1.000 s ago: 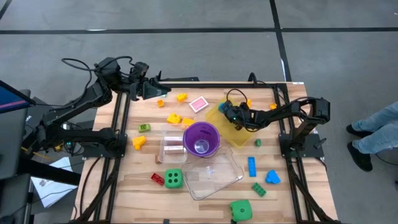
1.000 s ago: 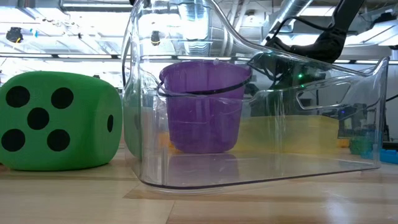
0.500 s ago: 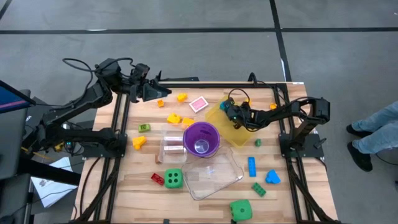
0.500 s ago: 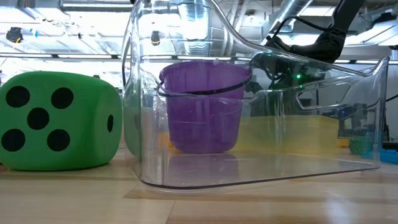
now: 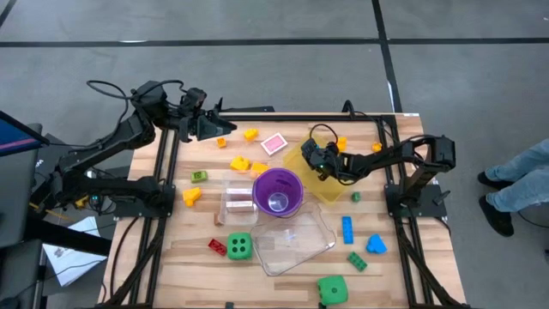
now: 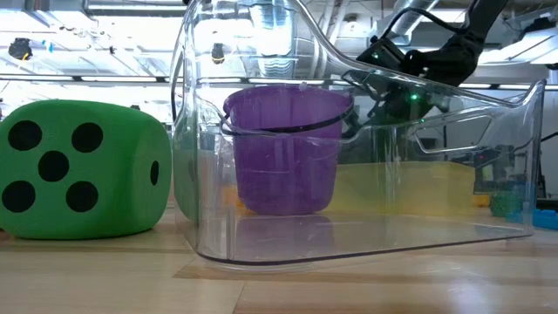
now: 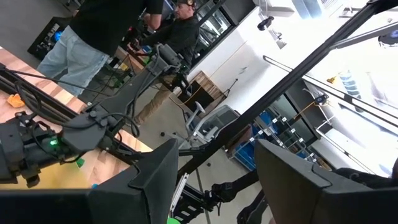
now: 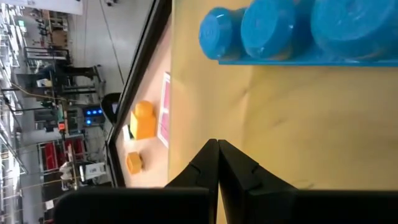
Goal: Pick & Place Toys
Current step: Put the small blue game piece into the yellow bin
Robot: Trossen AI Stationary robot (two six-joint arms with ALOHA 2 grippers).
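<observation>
Right gripper (image 5: 319,160), jaws shut and empty, now slightly higher over yellow tray (image 5: 302,160).

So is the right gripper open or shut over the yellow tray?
Shut. In the right wrist view the right gripper's two dark fingers meet, nothing between them, above the yellow tray.

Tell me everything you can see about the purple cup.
The purple cup is round, open-topped and looks like translucent plastic, with a raised band below its rim. It stands upright near the table's middle, and nothing shows inside it from above. A clear tub lies just in front of it and a smaller clear tub at its side; the yellow tray is close on the other side. Whether any of them touch it cannot be told. Neither gripper is on it.
</observation>
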